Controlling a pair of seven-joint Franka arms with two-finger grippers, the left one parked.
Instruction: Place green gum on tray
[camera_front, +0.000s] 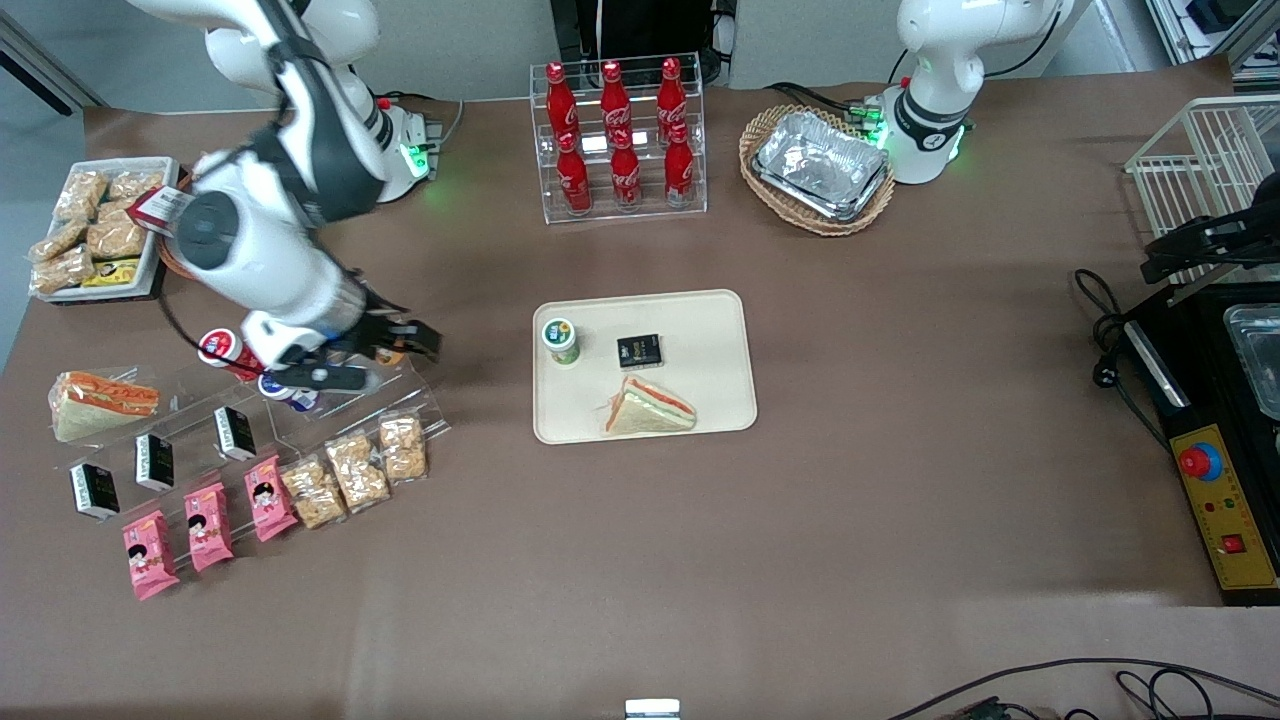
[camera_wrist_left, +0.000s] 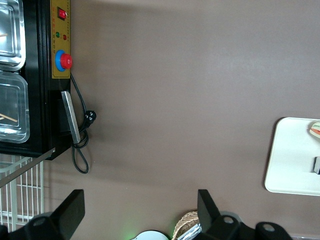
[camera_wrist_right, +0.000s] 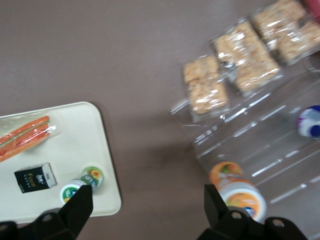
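Observation:
The green gum (camera_front: 561, 340) stands upright on the cream tray (camera_front: 705, 325), in the corner toward the working arm. A small black box (camera_front: 639, 351) and a wrapped sandwich (camera_front: 650, 408) share the tray. My right gripper (camera_front: 383, 360) hovers open and empty over the clear display rack (camera_front: 410, 395), well apart from the tray. In the right wrist view the green gum (camera_wrist_right: 88, 180) sits on the tray (camera_wrist_right: 60, 145) close to one finger of the gripper (camera_wrist_right: 147, 200). An orange-bodied bottle (camera_wrist_right: 238, 193) lies by the other finger.
The rack holds a red-lidded bottle (camera_front: 219, 347), a blue-lidded one (camera_wrist_right: 310, 121), snack packs (camera_front: 355, 470), pink packets (camera_front: 208, 524) and small black cartons (camera_front: 155, 461). Cola bottles (camera_front: 615, 140) and a basket of foil trays (camera_front: 820, 168) stand farther from the front camera.

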